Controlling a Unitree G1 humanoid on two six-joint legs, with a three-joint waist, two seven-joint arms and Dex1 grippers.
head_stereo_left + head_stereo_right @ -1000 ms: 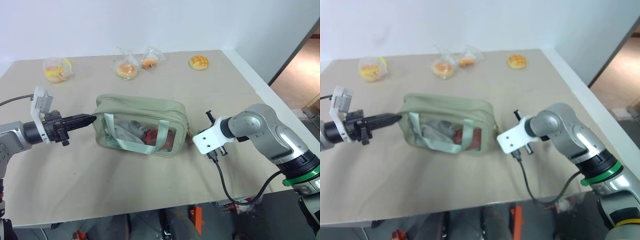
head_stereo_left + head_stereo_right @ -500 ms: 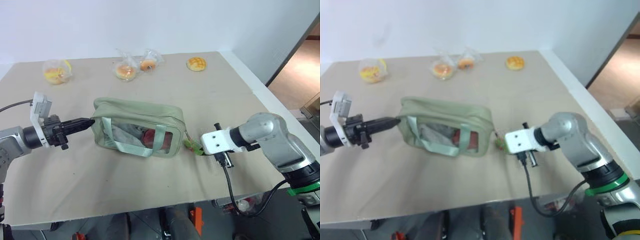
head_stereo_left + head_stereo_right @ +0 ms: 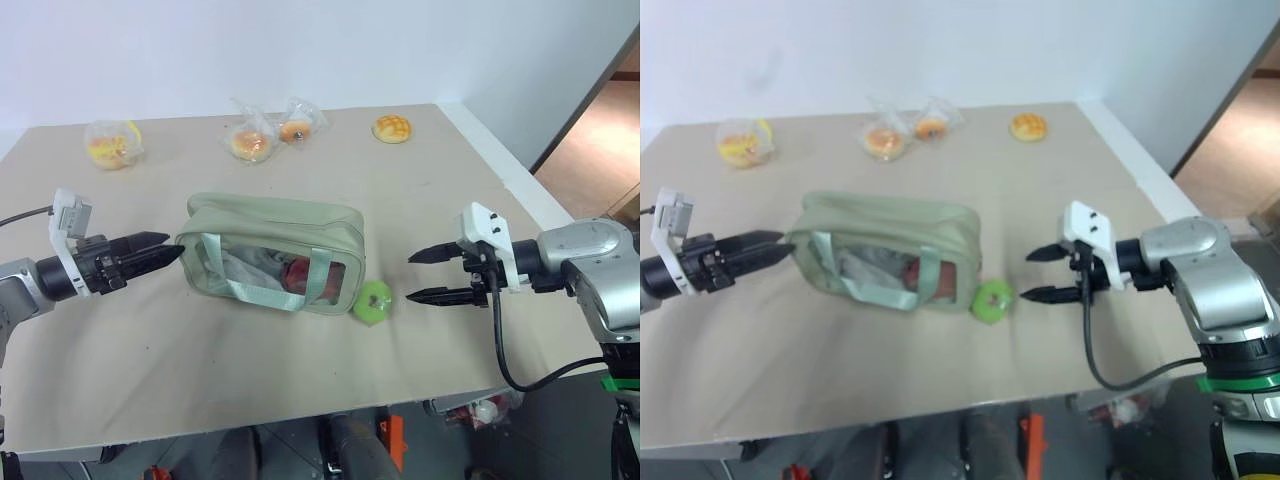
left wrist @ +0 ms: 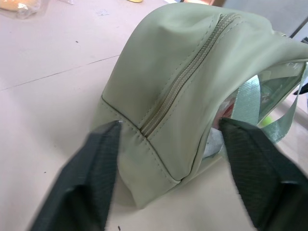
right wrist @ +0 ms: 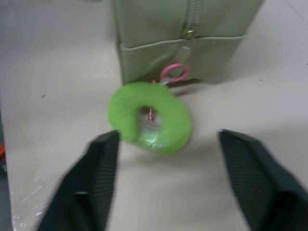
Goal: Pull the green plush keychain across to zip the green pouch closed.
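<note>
The green pouch lies in the middle of the table, its long zipper drawn shut along the top. At its right end the green plush keychain rests on the table, hanging from the zipper pull by a pink ring. My right gripper is open, a short way right of the keychain, holding nothing. My left gripper is open too, its fingertips level at the pouch's left end, one finger on each side of that end without gripping it.
Wrapped buns sit along the table's far edge: one at the far left, two near the middle, plus an unwrapped bun to the right. The table's right edge runs close behind my right arm.
Both grippers opened. The right one let go of the keychain, which dropped onto the table, and drew back to the right while its wrist rolled. The left one released the pouch's end.
</note>
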